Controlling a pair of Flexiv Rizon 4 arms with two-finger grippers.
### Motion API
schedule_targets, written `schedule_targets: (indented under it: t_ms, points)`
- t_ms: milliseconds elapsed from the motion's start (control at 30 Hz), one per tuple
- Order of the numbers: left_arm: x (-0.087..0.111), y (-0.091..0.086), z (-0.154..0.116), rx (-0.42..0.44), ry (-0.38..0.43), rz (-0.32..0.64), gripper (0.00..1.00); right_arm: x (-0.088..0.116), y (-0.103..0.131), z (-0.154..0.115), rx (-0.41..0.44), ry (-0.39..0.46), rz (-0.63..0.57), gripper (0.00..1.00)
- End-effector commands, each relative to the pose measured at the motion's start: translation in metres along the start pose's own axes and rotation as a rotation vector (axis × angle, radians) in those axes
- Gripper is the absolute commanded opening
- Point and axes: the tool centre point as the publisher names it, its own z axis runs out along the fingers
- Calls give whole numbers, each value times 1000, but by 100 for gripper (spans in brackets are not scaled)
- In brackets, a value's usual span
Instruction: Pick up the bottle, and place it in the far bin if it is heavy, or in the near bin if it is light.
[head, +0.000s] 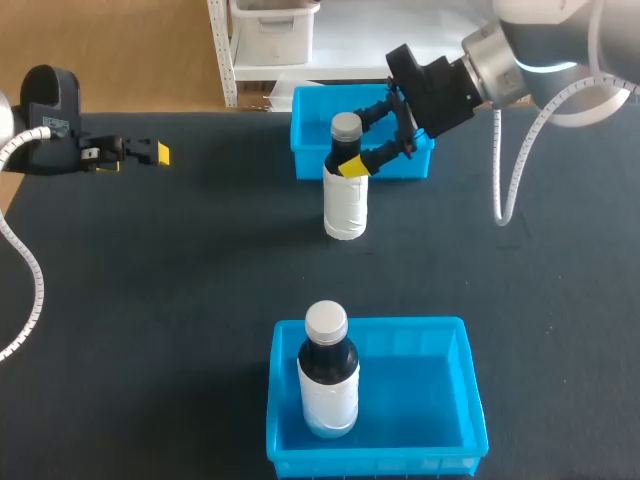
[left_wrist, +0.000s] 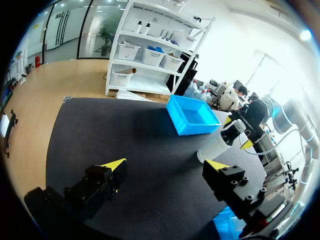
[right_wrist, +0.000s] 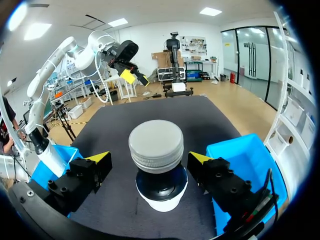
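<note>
A bottle (head: 346, 185) with a grey cap, dark contents and a white label stands upright on the dark table between the two blue bins. My right gripper (head: 358, 140) is open, with one finger on each side of the bottle's neck. In the right wrist view the cap (right_wrist: 156, 145) sits between the yellow fingertips (right_wrist: 100, 158), with a gap on both sides. My left gripper (head: 150, 153) is open and empty at the far left of the table, and its wrist view shows the fingers (left_wrist: 114, 165) wide apart. From there the bottle (left_wrist: 216, 146) stands well off to the right.
The far bin (head: 310, 140) stands just behind the bottle and my right gripper. The near bin (head: 465, 400) at the front edge holds a second, similar bottle (head: 328, 375) upright in its left part.
</note>
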Motion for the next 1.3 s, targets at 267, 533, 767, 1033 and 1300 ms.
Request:
schedule_targets:
  t_ms: [267, 533, 767, 1033, 1300]
  points:
    - [0, 0, 0, 0, 0, 0, 100, 0, -1, 3, -5, -7, 2, 81]
    - [0, 0, 0, 0, 0, 0, 100, -1, -2, 4, -4, -11, 3, 76]
    - [0, 0, 0, 0, 0, 0, 100, -1, -4, 4, -1, -13, 4, 55]
    - [0, 0, 0, 0, 0, 0, 100, -2, -6, 4, 0, -13, 5, 48]
    - [0, 0, 0, 0, 0, 0, 100, -3, -6, 4, 1, -12, 4, 40]
